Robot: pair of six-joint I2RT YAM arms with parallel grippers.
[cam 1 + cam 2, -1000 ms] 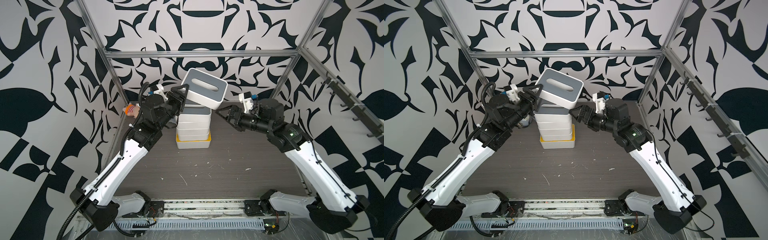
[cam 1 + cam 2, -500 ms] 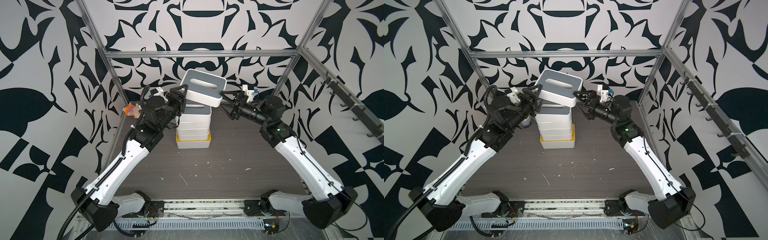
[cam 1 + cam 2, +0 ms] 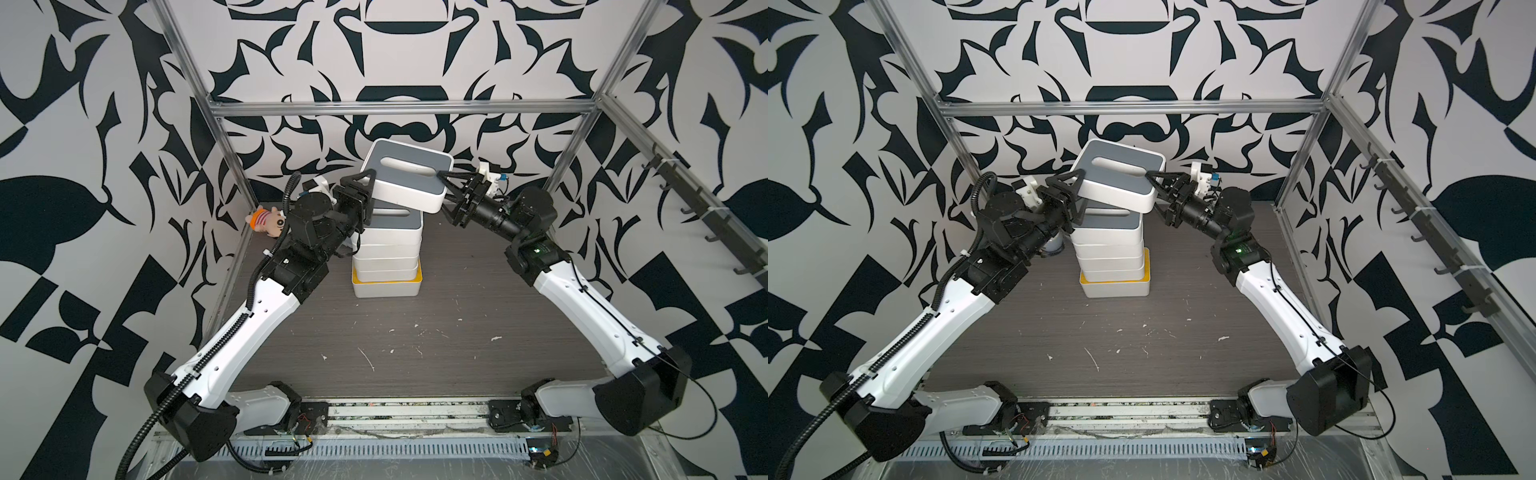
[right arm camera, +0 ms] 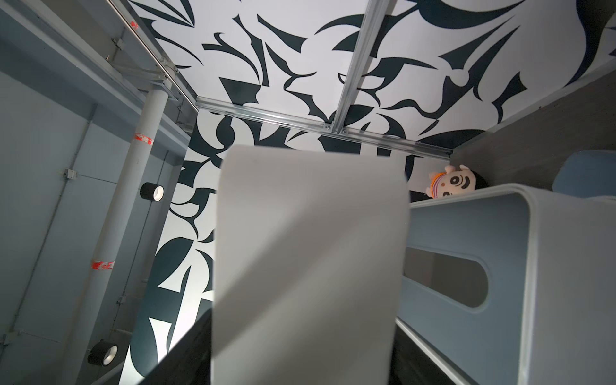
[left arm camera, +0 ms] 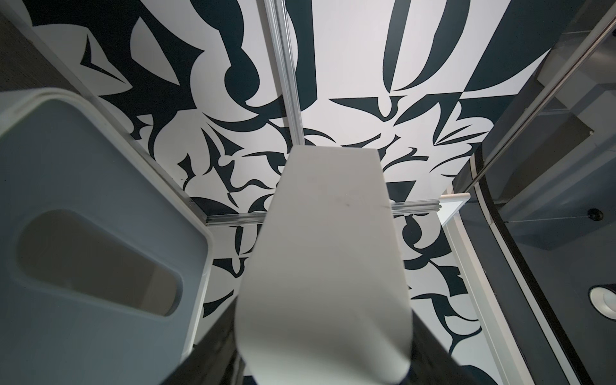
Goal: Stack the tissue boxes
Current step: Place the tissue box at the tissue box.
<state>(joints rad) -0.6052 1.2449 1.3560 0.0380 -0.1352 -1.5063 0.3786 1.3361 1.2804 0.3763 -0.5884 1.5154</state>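
Note:
A grey-lidded tissue box (image 3: 405,174) (image 3: 1117,178) hangs tilted just above the stack, held at one short end. My left gripper (image 3: 370,195) (image 3: 1077,195) is shut on its left end. My right gripper (image 3: 442,191) (image 3: 1152,191) is closing on its right end, one finger on the lid edge and one under the base. Both wrist views show its white wall (image 5: 326,266) (image 4: 310,266) filling the gap between dark fingers. Below it, the stack is topped by another grey-lidded box (image 3: 390,226) (image 5: 83,233) (image 4: 466,266). White boxes (image 3: 386,257) sit beneath, on a larger yellow-lidded box (image 3: 386,286).
A plush toy (image 3: 266,220) (image 4: 453,183) lies at the back left corner, with a blue-grey pouch (image 4: 583,173) nearby. Aluminium frame posts (image 3: 232,166) bound the back corners. The dark wooden table (image 3: 415,340) stretches in front of the stack.
My right gripper has risen from beside the stack to the held box's right end and is closing its jaws on it. The box now sits less tilted. The left gripper kept its hold.

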